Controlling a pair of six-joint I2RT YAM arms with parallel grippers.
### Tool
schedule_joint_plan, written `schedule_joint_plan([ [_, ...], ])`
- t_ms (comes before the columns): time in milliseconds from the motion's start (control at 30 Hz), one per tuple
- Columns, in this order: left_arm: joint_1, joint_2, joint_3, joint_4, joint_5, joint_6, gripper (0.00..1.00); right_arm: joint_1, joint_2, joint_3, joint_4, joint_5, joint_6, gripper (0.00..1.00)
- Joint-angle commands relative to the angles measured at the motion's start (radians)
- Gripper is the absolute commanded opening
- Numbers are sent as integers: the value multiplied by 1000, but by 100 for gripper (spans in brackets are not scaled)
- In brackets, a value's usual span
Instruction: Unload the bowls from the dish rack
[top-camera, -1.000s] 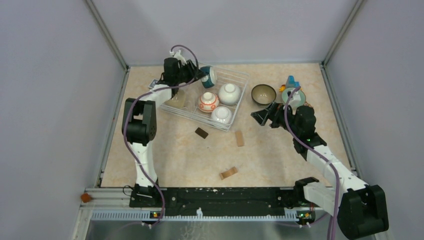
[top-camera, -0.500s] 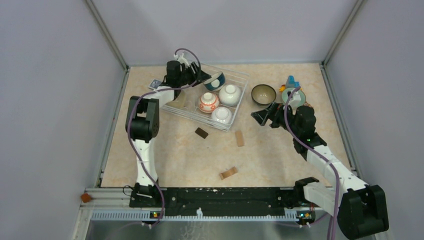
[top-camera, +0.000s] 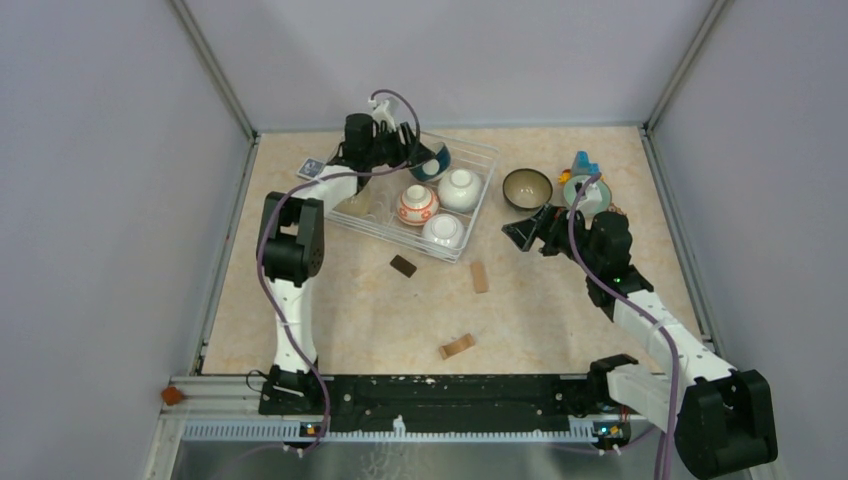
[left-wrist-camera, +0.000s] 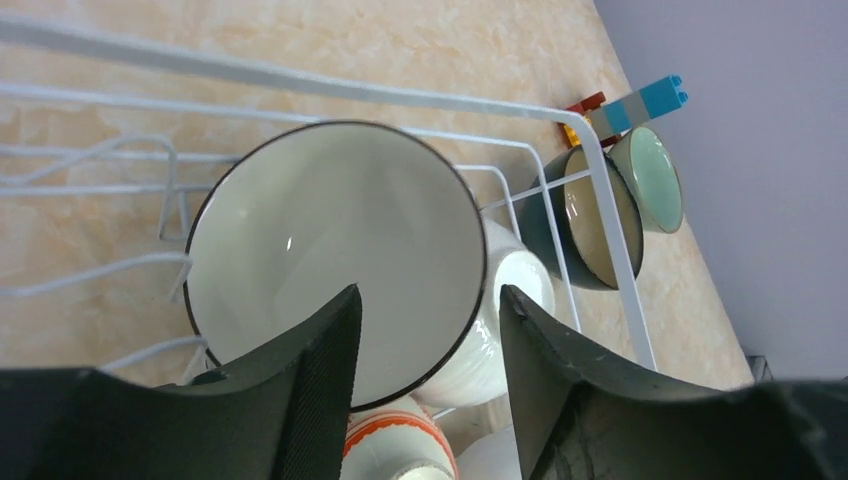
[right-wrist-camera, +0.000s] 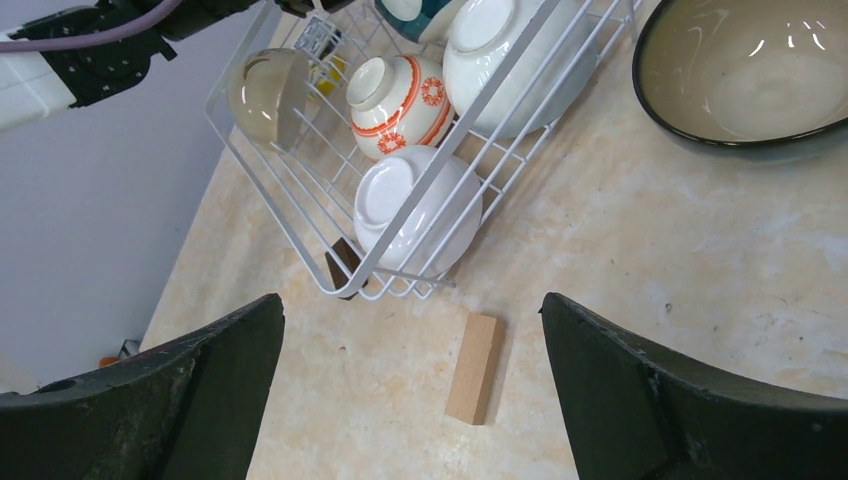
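Note:
The white wire dish rack (top-camera: 481, 196) holds a teal-and-white bowl (top-camera: 433, 160), an orange-patterned bowl (top-camera: 417, 204), two white bowls (top-camera: 459, 187) (top-camera: 443, 230) and a beige bowl (top-camera: 352, 200). My left gripper (top-camera: 408, 152) is open at the rack's far side. In the left wrist view my left gripper (left-wrist-camera: 428, 292) has its jaws apart at the near rim of the teal bowl's white inside (left-wrist-camera: 335, 230), without pinching it. A dark bowl (top-camera: 527, 187) and a pale green bowl (top-camera: 578, 190) stand on the table right of the rack. My right gripper (top-camera: 524, 232) is open and empty.
A light wooden block (top-camera: 479, 277) lies below the rack's near corner, also in the right wrist view (right-wrist-camera: 474, 366). Another wooden block (top-camera: 456, 346) lies nearer, and a dark block (top-camera: 403, 265) lies left of the first. A blue card (top-camera: 311, 168) lies left of the rack. Toy bricks (top-camera: 583, 160) stand at the far right.
My left gripper moved right over the rack. The teal bowl went right with it and turned its opening toward the gripper. The right arm has not moved.

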Motion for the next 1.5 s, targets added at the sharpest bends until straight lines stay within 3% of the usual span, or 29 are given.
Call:
schedule_joint_plan([
  [0,-22,14,110,-64,25,104,57,3,-27,-2,34,3,-17,98],
  [167,-42,41,164,-136,12,166,46,4,-24,-1,37,3,-17,98],
  [433,-62,70,224,-232,-66,244,47,3,-21,-1,39,0,-15,98],
  [633,-79,86,265,-314,-64,289,31,3,-19,-5,46,1,-17,98],
  [667,-81,86,268,-320,-62,297,26,3,-19,-5,46,1,-17,98],
  [767,-88,84,271,-304,-55,311,0,3,-21,-5,45,2,-16,98],
  [1167,-91,-14,273,-197,-9,267,0,3,-38,-3,31,35,-18,97],
  [1467,-88,-181,174,-101,-9,213,0,3,-51,10,-3,69,-20,96],
])
